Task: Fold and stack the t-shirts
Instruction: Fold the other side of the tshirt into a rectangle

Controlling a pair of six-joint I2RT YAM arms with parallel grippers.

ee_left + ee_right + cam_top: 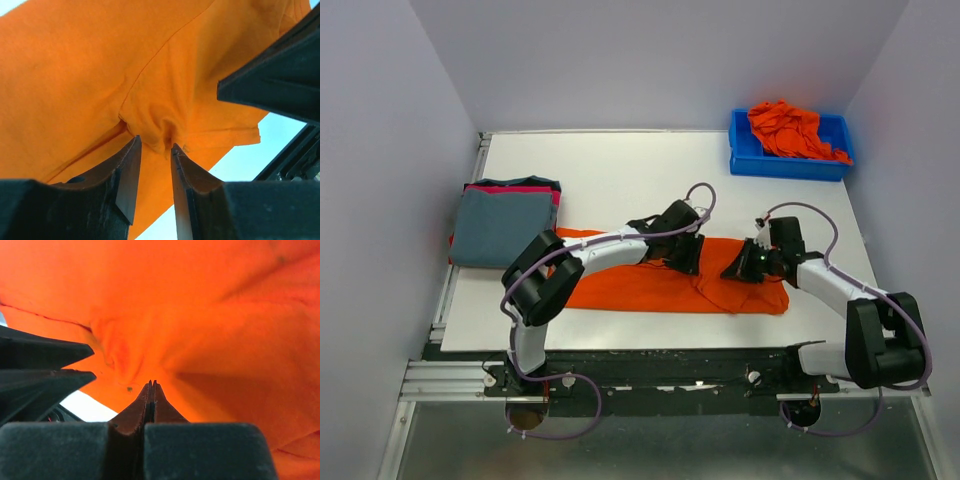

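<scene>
The red-pink t-shirt lies mostly hidden under the grey-blue t-shirt.

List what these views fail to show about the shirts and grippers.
- Left gripper: hold on the orange t-shirt unclear, left wrist view, puckered cloth fills the gap.
- Blue bin: shirt count, top view, crumpled heap.
- Folded stack: lower layers, top view, grey shirt covers them.

— How does the overhead view look to you?
— Bright and even, lit from above. I see only soft shadows on the white table, and no glare.
— And the wrist cameras?
— The orange t-shirt glows and looks soft up close. The near fingers are dark and underlit.
</scene>
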